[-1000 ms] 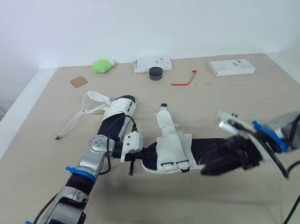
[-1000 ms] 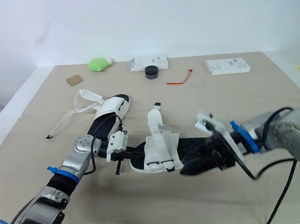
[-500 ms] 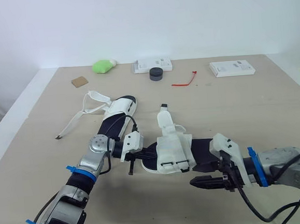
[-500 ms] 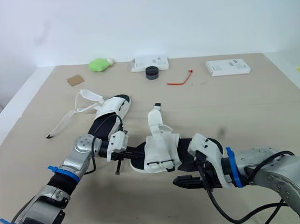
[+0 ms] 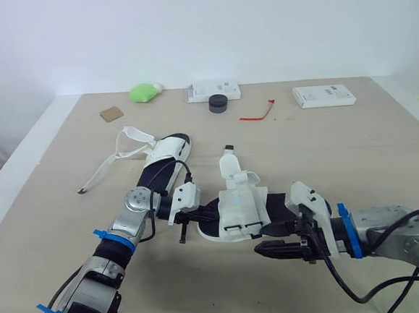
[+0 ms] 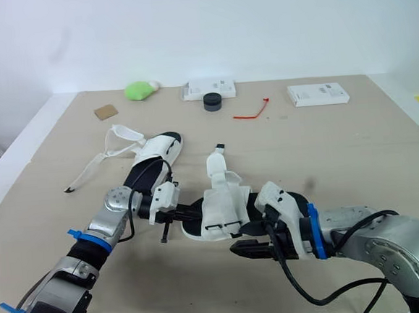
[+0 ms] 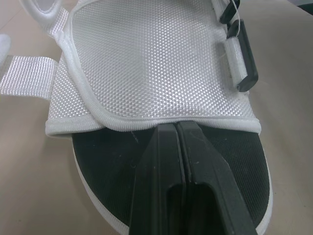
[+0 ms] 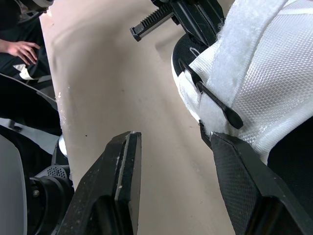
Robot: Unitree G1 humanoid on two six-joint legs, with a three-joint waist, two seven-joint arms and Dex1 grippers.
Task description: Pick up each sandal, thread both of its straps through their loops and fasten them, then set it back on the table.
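The left pincer (image 7: pixel 174 128) has its two black fingers pressed together. They lie flat on the black footbed at the toe of a white woven-mesh sandal with a black sole (image 5: pixel 241 210), tips touching the front hem of the mesh band, and nothing shows gripped between them. The right pincer (image 8: pixel 171 139) lies along the same sandal's near edge, pointing toward the left one, with its fingers partly open. One finger is close against the side of the mesh band by a thin black loop (image 8: pixel 210 98); the other is over bare tabletop. The sandal lies flat near the middle of the pale beige table (image 5: pixel 354 152), with one white strap (image 5: pixel 229 162) rising from it. Just beyond the left arm lies a second white and black sandal (image 5: pixel 167 154), its long white straps (image 5: pixel 137 135) loose on the table. Along the far edge sit a soft green lump (image 5: pixel 143 93), a brown square card (image 5: pixel 110 114), a flat white box (image 5: pixel 211 90) with a round black puck (image 5: pixel 218 103) just in front of it, a red tie (image 5: pixel 257 114) and another white box (image 5: pixel 324 94).
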